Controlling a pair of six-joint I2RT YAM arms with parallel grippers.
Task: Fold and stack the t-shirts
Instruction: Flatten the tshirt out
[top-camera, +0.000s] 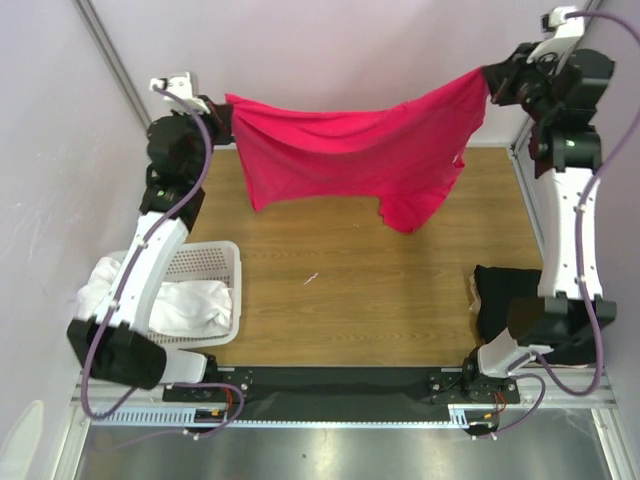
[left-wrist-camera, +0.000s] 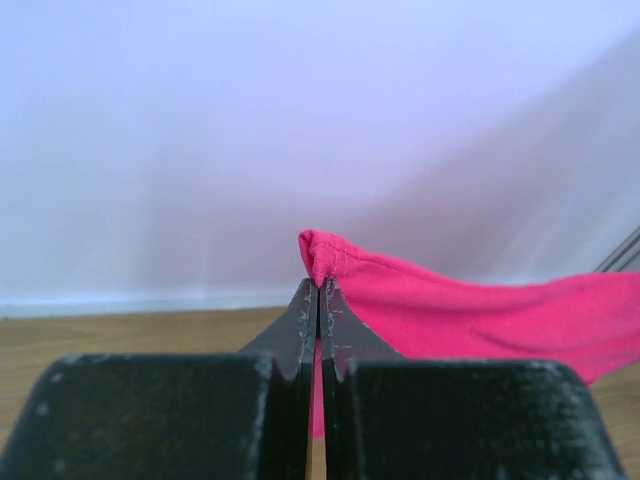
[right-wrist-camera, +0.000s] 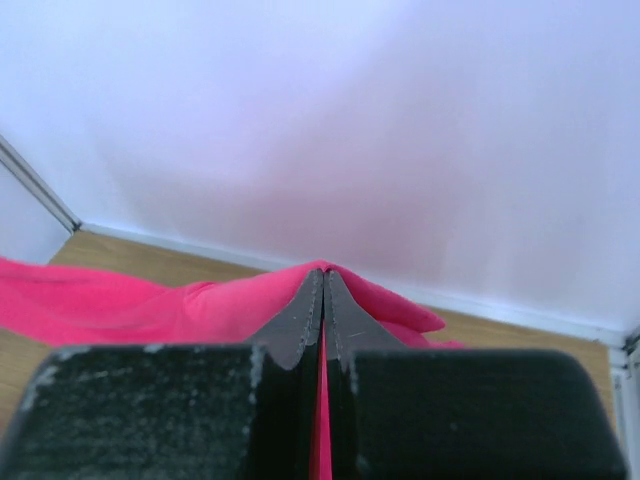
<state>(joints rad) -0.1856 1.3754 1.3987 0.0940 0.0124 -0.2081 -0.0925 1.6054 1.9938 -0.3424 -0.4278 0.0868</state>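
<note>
T-shirts nearest first, says Ana: where does each one lie?

Ben: At about 8 o'clock on the bench (top-camera: 350, 290), the white t-shirts (top-camera: 190, 305) are heaped in the basket (top-camera: 228, 258) and spill over its left rim. At about 4 o'clock, the black t-shirt (top-camera: 497, 295) lies folded flat near the right arm's base. Out at 12 o'clock, the crimson-pink t-shirt (top-camera: 350, 150) hangs in the air above the far edge.

Ana: And what holds it there?

Ben: Both claws. The left claw (top-camera: 222, 115) is pinched tight on one corner at 11 o'clock and the right claw (top-camera: 488, 80) on the other at 1 o'clock. Each wrist view shows the jaws fully together with pink cloth nipped at the tips.

Ana: Why so high and so far apart?

Ben: I judge it's to spread the shirt. With the top edge pulled between the two grips, the body still hangs in folds and creases. A sleeve dangles lower on the right. From there it could be laid down on the open wood for folding.

Ana: Can you read any label or writing?

Ben: No. There's a small pale fleck near the shirt's right side, perhaps a tag, but it's too small to read.
</note>
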